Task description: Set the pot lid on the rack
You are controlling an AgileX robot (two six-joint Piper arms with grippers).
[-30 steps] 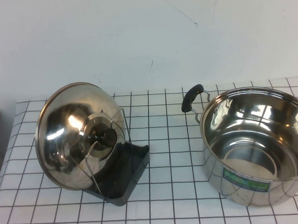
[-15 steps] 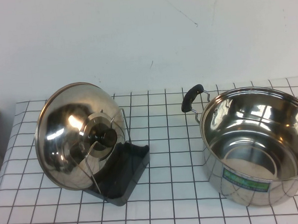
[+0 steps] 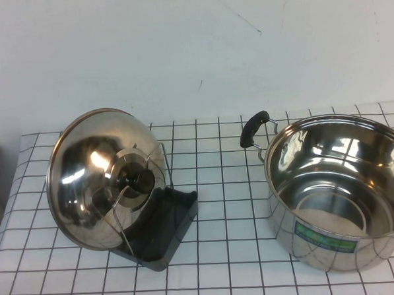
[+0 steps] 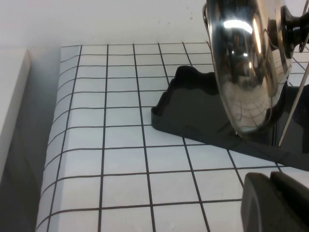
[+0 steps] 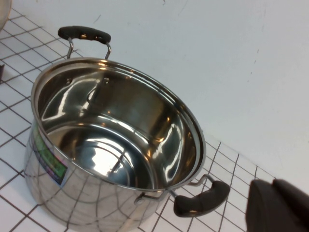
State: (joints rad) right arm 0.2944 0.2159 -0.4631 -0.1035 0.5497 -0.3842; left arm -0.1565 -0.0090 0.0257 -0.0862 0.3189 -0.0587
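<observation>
The shiny domed pot lid [image 3: 93,182] stands on edge in the dark grey rack [image 3: 163,225], leaning against its silver wire uprights, black knob [image 3: 138,181] facing right. The left wrist view shows the lid [image 4: 246,72] upright in the rack [image 4: 193,108]. My left gripper [image 4: 271,180] is shut and holds nothing, low over the checked cloth a short way from the rack. My right gripper [image 5: 273,186] is shut and holds nothing, beside the pot's near handle [image 5: 202,198]. Neither gripper appears in the high view.
A deep steel pot [image 3: 341,189] with a green label and black-tipped handles stands open on the right of the white checked tablecloth [image 3: 222,186]. A white wall rises behind the table. The cloth's left edge [image 4: 53,145] drops off beside the rack.
</observation>
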